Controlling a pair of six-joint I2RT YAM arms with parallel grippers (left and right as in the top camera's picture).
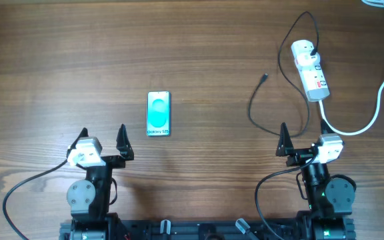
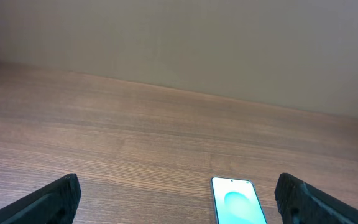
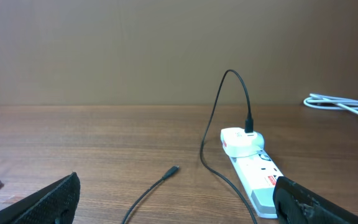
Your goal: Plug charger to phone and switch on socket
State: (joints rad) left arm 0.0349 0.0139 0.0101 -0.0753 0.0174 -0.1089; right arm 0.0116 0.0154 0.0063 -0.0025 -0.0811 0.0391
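Observation:
The phone (image 1: 159, 114) lies flat mid-table with its cyan screen up; it also shows in the left wrist view (image 2: 238, 202). The white socket strip (image 1: 311, 72) lies at the right rear, with a white plug seated in its far end (image 3: 242, 142). The charger's thin black cable (image 1: 255, 117) loops from that plug to a free connector (image 1: 265, 77) lying on the table (image 3: 173, 170), apart from the phone. My left gripper (image 1: 103, 135) is open and empty, near the phone's left front. My right gripper (image 1: 303, 139) is open and empty, in front of the socket.
The socket's thick white cord (image 1: 379, 100) curves off to the right rear edge of the table. A wall stands beyond the table's far edge (image 2: 179, 43). The arms' black cables (image 1: 19, 190) hang at the front.

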